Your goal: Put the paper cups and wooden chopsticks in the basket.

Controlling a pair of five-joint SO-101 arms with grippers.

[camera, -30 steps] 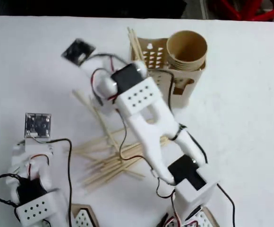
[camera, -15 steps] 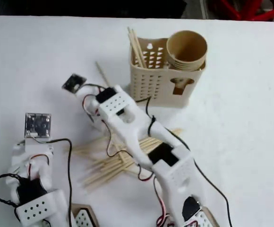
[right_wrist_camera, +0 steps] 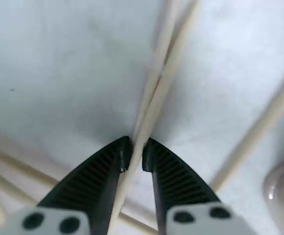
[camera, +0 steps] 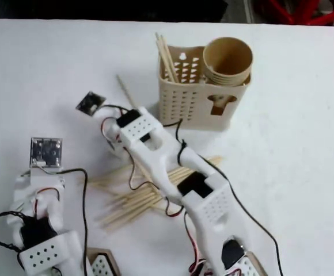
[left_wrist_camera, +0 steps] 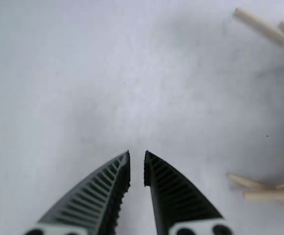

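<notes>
The perforated cream basket (camera: 193,98) stands at the far side with stacked paper cups (camera: 227,60) and a few chopsticks (camera: 166,54) in it. A loose pile of wooden chopsticks (camera: 135,198) lies mid-table. My right gripper (right_wrist_camera: 132,149) (camera: 114,138) sits low at the pile's far-left end, shut on two chopsticks (right_wrist_camera: 156,93); one stick end (camera: 125,90) pokes out toward the far left. My left gripper (left_wrist_camera: 137,164) (camera: 40,172) rests near the table's front left, shut with nothing between its fingers, over bare table.
The right arm's white links (camera: 173,167) cross over the pile. Chopstick ends (left_wrist_camera: 264,188) lie beside the left gripper. A cream object's corner (camera: 101,264) shows at the front edge. The white table (camera: 293,144) is bare right of the basket.
The right arm has swung down and back from beside the basket to the pile's far-left end, the held stick pointing toward the far left. The left arm has not moved.
</notes>
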